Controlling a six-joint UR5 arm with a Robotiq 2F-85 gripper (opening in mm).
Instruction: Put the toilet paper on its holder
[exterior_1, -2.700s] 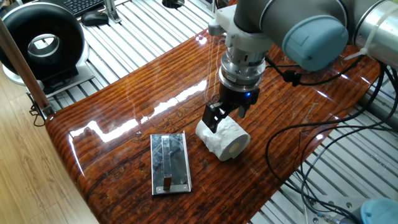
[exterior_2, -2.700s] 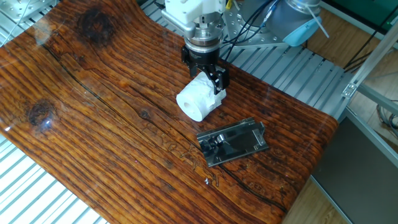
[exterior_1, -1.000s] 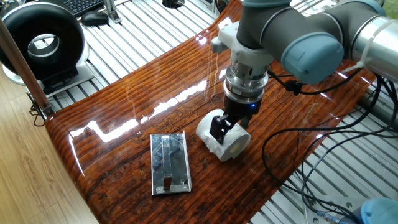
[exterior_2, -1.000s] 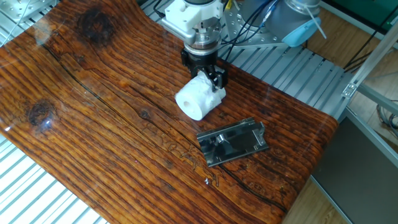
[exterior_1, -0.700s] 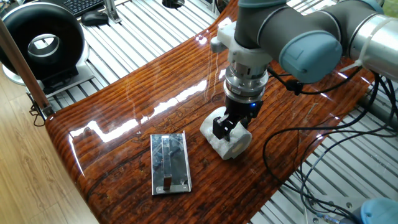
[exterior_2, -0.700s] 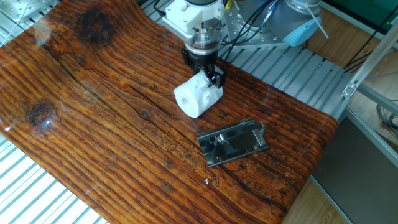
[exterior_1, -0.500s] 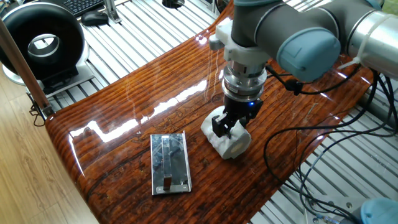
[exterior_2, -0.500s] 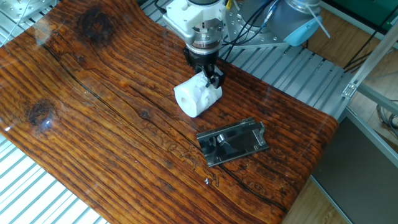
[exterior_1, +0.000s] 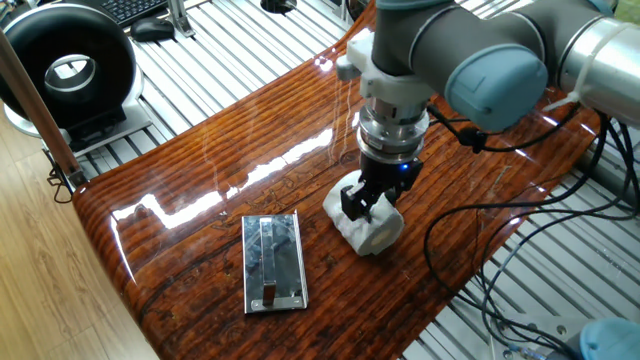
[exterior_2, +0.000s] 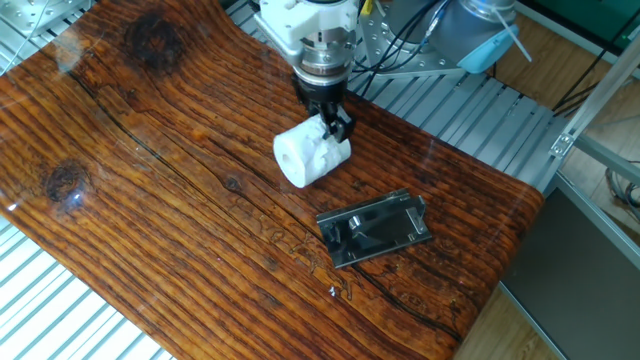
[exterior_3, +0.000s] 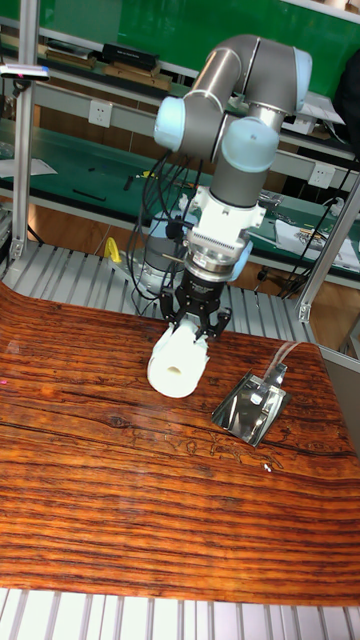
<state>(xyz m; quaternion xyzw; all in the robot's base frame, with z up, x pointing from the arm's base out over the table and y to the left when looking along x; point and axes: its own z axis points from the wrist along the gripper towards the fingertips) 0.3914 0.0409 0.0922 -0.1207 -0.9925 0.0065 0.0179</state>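
The toilet paper (exterior_1: 372, 229) (exterior_2: 303, 157) (exterior_3: 178, 363) is a white, squeezed roll lying on its side, its core hole facing the tall fixed view. My gripper (exterior_1: 364, 203) (exterior_2: 331, 128) (exterior_3: 197, 325) reaches down from above and is shut on the roll's upper part, denting the tissue. The roll looks slightly raised off the wooden table (exterior_1: 190, 180). The holder (exterior_1: 272, 261) (exterior_2: 375, 229) (exterior_3: 252, 404) is a shiny chrome plate with a raised bar, lying flat on the table a short way from the roll, with nothing on it.
A large black-and-white ring-shaped device (exterior_1: 68, 70) stands off the table's far left. Black cables (exterior_1: 480, 260) trail over the table edge by the arm. Metal slatted framing (exterior_2: 470, 110) surrounds the wooden top.
The fingers came down around the roll and shut on it, squeezing it. In the other fixed view the roll has since shifted slightly left and up with the gripper.
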